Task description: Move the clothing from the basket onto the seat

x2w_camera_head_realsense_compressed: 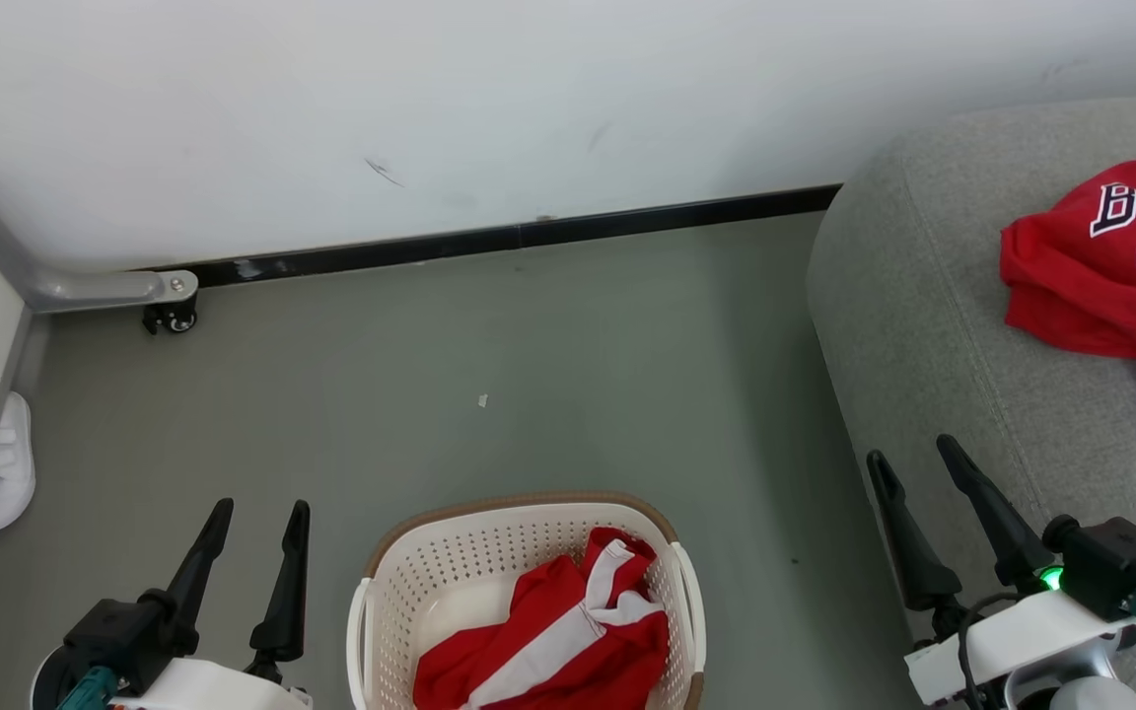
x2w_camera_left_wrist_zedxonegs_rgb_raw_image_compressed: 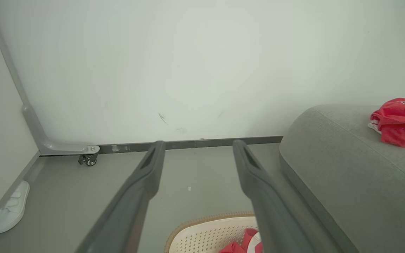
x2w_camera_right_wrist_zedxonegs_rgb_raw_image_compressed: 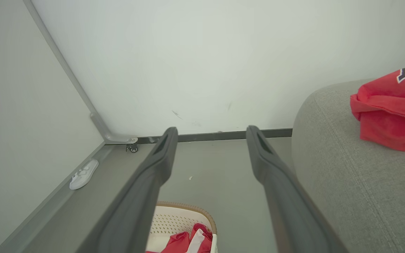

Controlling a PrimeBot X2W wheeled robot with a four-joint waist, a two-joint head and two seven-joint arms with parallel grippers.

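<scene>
The red jersey (x2w_camera_head_realsense_compressed: 1110, 266) with black-and-white lettering lies crumpled on the grey sofa (x2w_camera_head_realsense_compressed: 933, 325) at the right; it also shows as the jersey (x2w_camera_left_wrist_zedxonegs_rgb_raw_image_compressed: 401, 123) and the jersey (x2w_camera_right_wrist_zedxonegs_rgb_raw_image_compressed: 392, 109) in the wrist views. Red shorts (x2w_camera_head_realsense_compressed: 553, 641) with a white stripe lie in the cream basket (x2w_camera_head_realsense_compressed: 430, 562) on the floor between my arms. My left gripper (x2w_camera_head_realsense_compressed: 260, 506) stands open and empty left of the basket. My right gripper (x2w_camera_head_realsense_compressed: 913, 449) is open and empty over the sofa's front corner. Both wrist views show spread fingers: left gripper (x2w_camera_left_wrist_zedxonegs_rgb_raw_image_compressed: 197, 143), right gripper (x2w_camera_right_wrist_zedxonegs_rgb_raw_image_compressed: 211, 129).
A white slipper (x2w_camera_head_realsense_compressed: 4, 463) lies by the left wall. A grey metal leg with a caster (x2w_camera_head_realsense_compressed: 171, 316) stands in the corner. A white wall with a black skirting (x2w_camera_head_realsense_compressed: 529, 235) closes the back. Grey floor (x2w_camera_head_realsense_compressed: 529, 394) lies beyond the basket.
</scene>
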